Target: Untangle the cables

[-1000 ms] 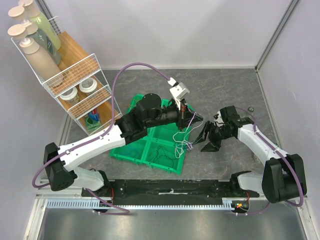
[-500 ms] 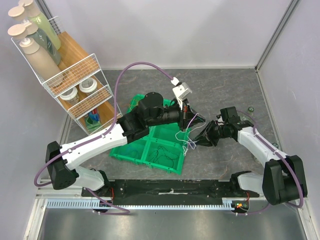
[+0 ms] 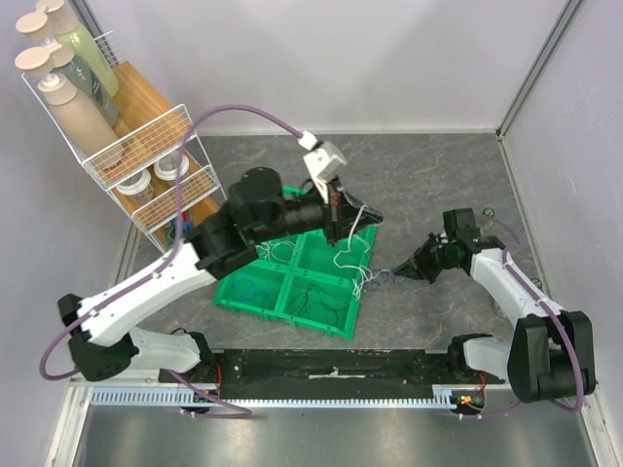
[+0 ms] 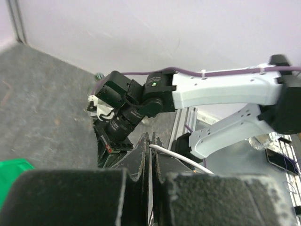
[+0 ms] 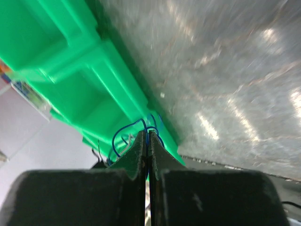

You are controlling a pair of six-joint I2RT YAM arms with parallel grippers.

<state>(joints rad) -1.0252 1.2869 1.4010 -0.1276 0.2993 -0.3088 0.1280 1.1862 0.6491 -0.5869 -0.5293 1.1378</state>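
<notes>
Clenching white cable [image 4: 181,158], left claw [image 4: 149,141] is showing clearly on wrist cam; right claw [image 5: 146,137] is pinching blue cable [image 5: 127,126], unclear on top cam.

Grey marbled table [image 3: 428,175], seen from above.
Green compartment tray [image 3: 277,313] lies lower centre; wire rack [image 3: 146,156] stands upper left; small dark object [image 3: 488,210] sits far right.
</notes>
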